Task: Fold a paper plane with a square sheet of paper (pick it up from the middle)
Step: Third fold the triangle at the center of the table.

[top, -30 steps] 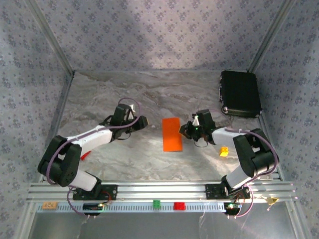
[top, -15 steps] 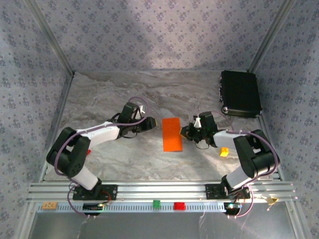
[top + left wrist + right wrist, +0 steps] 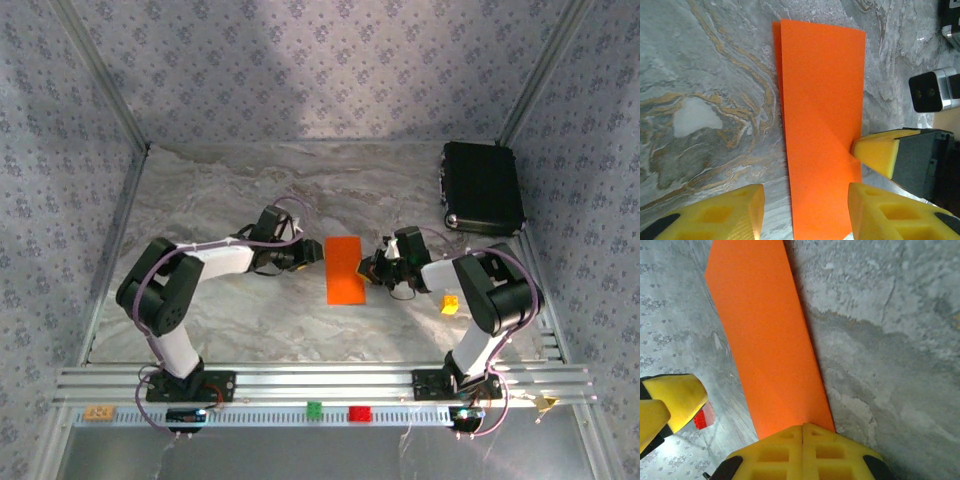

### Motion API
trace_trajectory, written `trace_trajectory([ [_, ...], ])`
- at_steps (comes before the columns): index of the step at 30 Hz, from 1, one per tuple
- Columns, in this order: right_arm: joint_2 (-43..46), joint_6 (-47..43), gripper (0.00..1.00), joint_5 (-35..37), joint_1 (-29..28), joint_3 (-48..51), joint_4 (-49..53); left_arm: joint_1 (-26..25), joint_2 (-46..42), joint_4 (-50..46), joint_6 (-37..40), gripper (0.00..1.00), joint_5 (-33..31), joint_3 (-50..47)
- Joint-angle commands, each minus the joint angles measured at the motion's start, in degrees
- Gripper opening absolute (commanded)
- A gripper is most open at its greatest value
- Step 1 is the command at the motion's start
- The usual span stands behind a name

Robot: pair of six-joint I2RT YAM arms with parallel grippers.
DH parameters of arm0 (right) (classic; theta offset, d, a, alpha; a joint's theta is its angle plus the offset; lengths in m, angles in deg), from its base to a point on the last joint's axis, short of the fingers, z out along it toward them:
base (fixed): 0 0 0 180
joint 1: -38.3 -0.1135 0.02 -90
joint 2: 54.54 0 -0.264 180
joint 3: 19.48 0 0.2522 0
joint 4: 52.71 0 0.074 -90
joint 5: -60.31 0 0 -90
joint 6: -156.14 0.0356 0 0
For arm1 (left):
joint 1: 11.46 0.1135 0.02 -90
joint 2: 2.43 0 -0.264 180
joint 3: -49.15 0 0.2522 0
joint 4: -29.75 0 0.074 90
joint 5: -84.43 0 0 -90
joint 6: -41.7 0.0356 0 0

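Note:
The square sheet of paper point(image 3: 345, 270), bright orange, lies flat on the marble table folded into a long rectangle; a paper plane is out of view. My left gripper point(image 3: 312, 256) is open at the sheet's left edge. In the left wrist view its yellow fingers straddle the strip point(image 3: 820, 125), one on each side, around the gripper's centre point(image 3: 805, 197). My right gripper point(image 3: 372, 265) is shut, its joined tips point(image 3: 804, 432) resting on the right edge of the paper point(image 3: 765, 335). Its yellow tip point(image 3: 877, 152) touches that edge beside a faint diagonal crease.
A black box point(image 3: 483, 187) stands at the back right. A small yellow block point(image 3: 451, 304) lies by the right arm. A red block point(image 3: 701, 418) shows past the left finger point(image 3: 675, 395). Green point(image 3: 314, 409) and red point(image 3: 359, 413) bricks sit on the front rail.
The left arm has swung right, bringing its open gripper from well left of the paper up to its left edge. The right gripper and the paper have barely moved.

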State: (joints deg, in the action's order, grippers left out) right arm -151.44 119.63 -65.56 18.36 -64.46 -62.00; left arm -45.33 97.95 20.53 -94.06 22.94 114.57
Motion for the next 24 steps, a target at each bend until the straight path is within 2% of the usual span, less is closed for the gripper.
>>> trace_trajectory([
  [1,-3.4,0.5,0.0,2.0,0.2,2.3,2.2,-0.9,2.7,-1.5,-0.4,0.45,3.7,2.3],
  [5,-4.3,1.3,0.0,1.7,0.5,2.9,1.0,-1.7,5.1,-2.2,-0.9,0.39,5.3,3.8],
  [10,-3.6,1.1,0.0,2.3,0.5,2.1,2.6,-1.8,6.9,-6.0,-0.3,0.38,4.7,5.6],
  [24,-3.4,1.2,0.0,2.7,0.4,1.8,3.0,-2.2,9.1,-6.1,-0.8,0.3,7.3,6.6],
])
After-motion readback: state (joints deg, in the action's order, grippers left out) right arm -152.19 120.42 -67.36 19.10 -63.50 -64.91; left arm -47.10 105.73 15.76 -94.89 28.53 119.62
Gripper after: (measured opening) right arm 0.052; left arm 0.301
